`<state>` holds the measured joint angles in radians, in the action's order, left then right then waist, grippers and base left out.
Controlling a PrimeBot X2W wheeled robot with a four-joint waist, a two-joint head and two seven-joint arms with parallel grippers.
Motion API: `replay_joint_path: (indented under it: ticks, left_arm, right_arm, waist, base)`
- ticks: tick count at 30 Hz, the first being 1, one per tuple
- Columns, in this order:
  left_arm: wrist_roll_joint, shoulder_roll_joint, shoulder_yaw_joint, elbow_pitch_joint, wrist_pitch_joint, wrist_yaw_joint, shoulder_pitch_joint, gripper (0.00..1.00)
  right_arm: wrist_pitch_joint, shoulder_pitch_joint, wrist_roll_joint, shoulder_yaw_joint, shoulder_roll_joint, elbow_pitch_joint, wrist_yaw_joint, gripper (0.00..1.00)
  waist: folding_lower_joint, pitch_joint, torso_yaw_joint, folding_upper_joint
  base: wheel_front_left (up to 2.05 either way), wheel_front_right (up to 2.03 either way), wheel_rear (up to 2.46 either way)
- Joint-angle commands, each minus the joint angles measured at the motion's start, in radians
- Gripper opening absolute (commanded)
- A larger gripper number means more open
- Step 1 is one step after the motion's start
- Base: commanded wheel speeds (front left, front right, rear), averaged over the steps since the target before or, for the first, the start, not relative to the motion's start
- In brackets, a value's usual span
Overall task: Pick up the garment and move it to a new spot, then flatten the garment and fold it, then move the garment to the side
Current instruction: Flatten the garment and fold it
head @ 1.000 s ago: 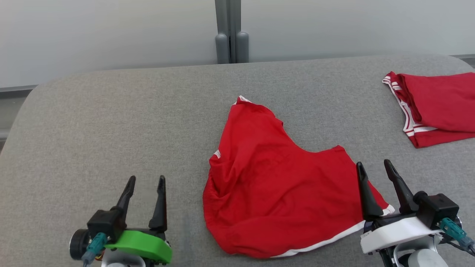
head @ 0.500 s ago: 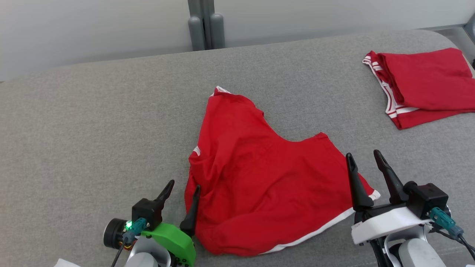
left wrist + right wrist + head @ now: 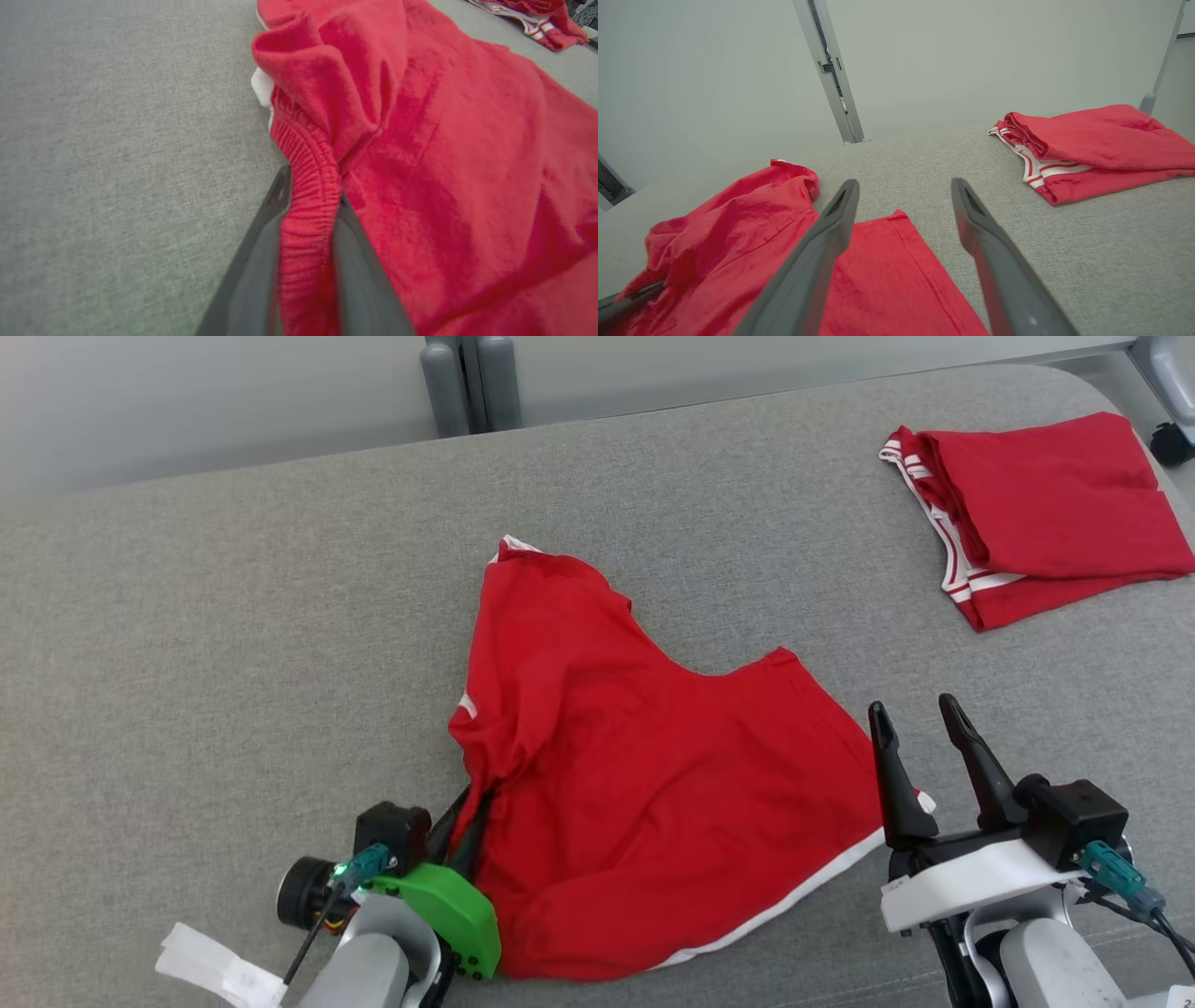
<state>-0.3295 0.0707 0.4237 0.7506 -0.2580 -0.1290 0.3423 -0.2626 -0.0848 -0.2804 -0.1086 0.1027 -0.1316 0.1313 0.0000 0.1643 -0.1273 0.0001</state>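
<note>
Since a second ago the left gripper (image 3: 474, 800) has swung in from bare grey cloth to the near left edge of the red garment (image 3: 644, 775) and closed. Its jaws now pinch a gathered, ribbed band of the fabric, and that edge has bunched upward. In the left wrist view the left gripper (image 3: 310, 196) has cloth (image 3: 444, 163) squeezed between its fingers, which are blurred and partly buried in the fold, so I cannot make out their tips.

Across the table, the right gripper (image 3: 912, 707) hangs with jaws spread wide and holds nothing. It hides only part of the garment's near right corner, where the white trim ends. Its own wrist view shows the right gripper (image 3: 904, 184) above a flat part of the fabric (image 3: 738, 233), though whether it touches I cannot tell.

Otherwise the garment lies crumpled in the middle of the grey tabletop (image 3: 233, 663). A folded pile (image 3: 1036, 513) of red with white stripes sits well apart at the far right, and a white tag (image 3: 215, 966) by the left arm is cut off by the frame.
</note>
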Motion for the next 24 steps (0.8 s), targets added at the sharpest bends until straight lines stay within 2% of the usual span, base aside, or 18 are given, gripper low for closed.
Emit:
replay_joint_path:
  ticks: [1,9,17,18,19,24]
  left_arm:
    - [-0.012,0.005,0.006,-0.009,-0.008,-0.003,0.029,0.00]
    - [-0.010,0.055,-0.030,-0.084,-0.008,-0.003,0.151,0.00]
    - [0.004,0.087,-0.072,-0.026,-0.007,0.000,0.240,0.00]
    - [0.006,0.085,-0.073,-0.013,-0.007,0.000,0.248,0.44]
    - [0.009,0.083,-0.077,-0.006,-0.007,0.000,0.251,1.00]
    - [0.016,0.064,-0.112,-0.035,-0.007,0.000,0.209,1.00]
  right_arm:
    - [-0.003,-0.008,0.000,0.002,-0.001,0.004,-0.001,1.00]
    - [-0.003,-0.027,0.005,0.019,0.007,0.010,-0.001,1.00]
    - [-0.003,-0.057,0.008,0.023,-0.004,-0.002,-0.001,1.00]
    - [-0.003,-0.060,0.008,0.022,-0.005,-0.004,-0.001,1.00]
    - [-0.003,-0.061,0.008,0.020,-0.008,-0.006,-0.001,1.00]
    - [-0.003,-0.045,0.009,0.029,-0.014,-0.012,-0.001,1.00]
  waist:
    - [0.0000,0.003,-0.002,-0.0001]
    - [0.0000,0.021,-0.010,-0.0001]
    - [0.0000,0.040,-0.043,-0.0001]
    - [0.0000,0.041,-0.045,-0.0001]
    - [0.0000,0.041,-0.047,-0.0001]
    - [0.0000,0.018,-0.034,-0.0001]
  base:
    - [0.00,0.00,0.00]
    - [0.00,0.00,0.00]
    - [0.00,0.00,0.00]
    - [0.00,0.00,0.00]
    - [0.00,0.00,0.00]
    - [0.00,0.00,0.00]
